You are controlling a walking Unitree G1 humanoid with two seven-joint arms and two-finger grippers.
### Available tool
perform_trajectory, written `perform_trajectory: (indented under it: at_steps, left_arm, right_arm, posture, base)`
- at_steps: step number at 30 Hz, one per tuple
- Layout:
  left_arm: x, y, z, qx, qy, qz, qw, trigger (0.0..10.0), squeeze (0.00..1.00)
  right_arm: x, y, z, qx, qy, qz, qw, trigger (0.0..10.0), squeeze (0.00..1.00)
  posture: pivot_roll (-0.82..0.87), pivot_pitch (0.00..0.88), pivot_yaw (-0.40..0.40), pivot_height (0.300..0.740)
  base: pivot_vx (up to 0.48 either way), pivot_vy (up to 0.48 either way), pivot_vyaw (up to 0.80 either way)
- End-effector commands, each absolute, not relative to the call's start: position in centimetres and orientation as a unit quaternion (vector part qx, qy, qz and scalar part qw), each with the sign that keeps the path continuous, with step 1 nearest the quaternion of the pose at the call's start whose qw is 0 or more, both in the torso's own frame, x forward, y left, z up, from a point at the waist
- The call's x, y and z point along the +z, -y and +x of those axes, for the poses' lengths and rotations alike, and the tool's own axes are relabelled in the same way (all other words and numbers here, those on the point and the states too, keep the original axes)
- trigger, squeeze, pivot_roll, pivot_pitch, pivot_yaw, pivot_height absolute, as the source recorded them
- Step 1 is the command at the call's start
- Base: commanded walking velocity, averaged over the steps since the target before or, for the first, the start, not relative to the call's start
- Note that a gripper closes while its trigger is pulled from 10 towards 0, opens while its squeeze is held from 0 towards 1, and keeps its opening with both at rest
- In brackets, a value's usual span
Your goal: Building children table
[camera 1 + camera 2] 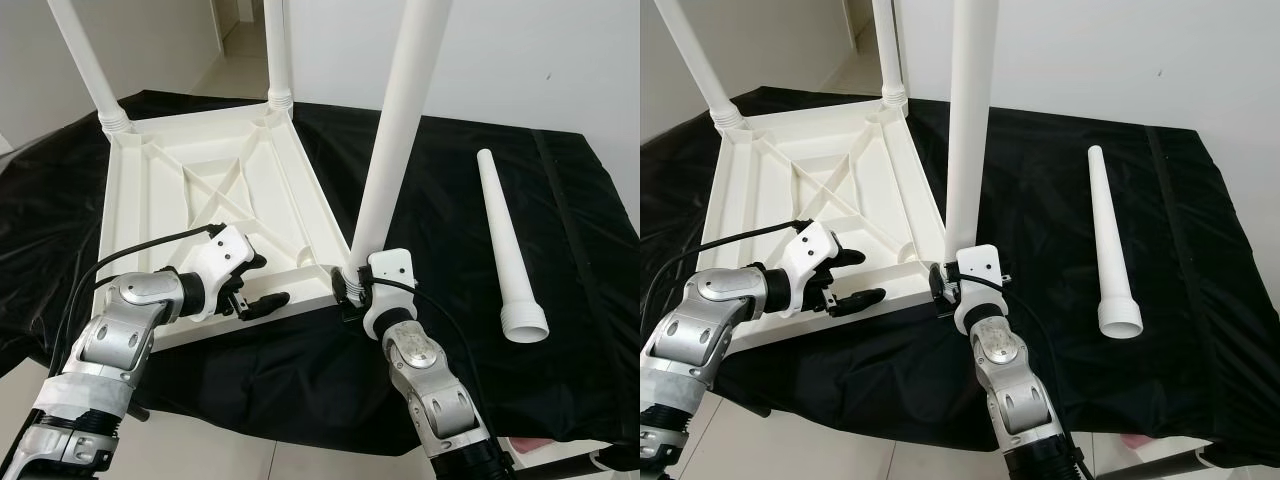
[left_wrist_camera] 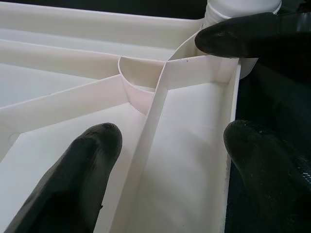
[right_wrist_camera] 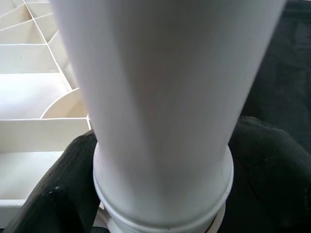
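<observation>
Standing leg (image 1: 400,130) within right hand (image 1: 352,285)

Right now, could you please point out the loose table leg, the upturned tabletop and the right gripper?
loose table leg (image 1: 504,240), left eye view, mid shaft.
upturned tabletop (image 1: 170,170), left eye view, ribbed underside.
right gripper (image 1: 352,287), left eye view, fingers closed around the upright leg's base.

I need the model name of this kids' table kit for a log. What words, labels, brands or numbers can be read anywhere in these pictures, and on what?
None: no readable text anywhere.
Upturned white tabletop: bare ribbed plastic, no marking.
Leg held by the right gripper: plain white.
Loose leg on the black cloth: plain white.
Left gripper: no lettering visible on its white housing.
</observation>
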State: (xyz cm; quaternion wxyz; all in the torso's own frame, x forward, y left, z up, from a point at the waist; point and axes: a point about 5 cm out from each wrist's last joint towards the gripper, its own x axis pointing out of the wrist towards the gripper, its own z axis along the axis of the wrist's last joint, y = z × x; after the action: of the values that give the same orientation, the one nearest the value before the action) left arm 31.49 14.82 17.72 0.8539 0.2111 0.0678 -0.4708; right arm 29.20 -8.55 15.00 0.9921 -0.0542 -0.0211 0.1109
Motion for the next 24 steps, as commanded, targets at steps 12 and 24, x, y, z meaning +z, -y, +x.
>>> perform_trajectory:
  at_steps: [12,24]
  left_arm:
    - [17.7,-15.3,31.9,-0.424,-0.061,0.213,0.878,10.0,0.00]
    - [18.0,-15.2,31.9,-0.425,-0.059,0.213,0.878,10.0,0.00]
  right_arm:
    - [18.0,9.2,29.0,0.177,0.101,-0.029,0.978,10.0,0.00]
    - [19.1,10.6,28.9,0.296,0.096,-0.067,0.948,10.0,0.00]
  posture:
    - [-0.06,0.111,0.067,0.740]
    - [-0.06,0.114,0.071,0.740]
  base:
    - [0.000,0.000,0.00]
    - [0.000,0.000,0.00]
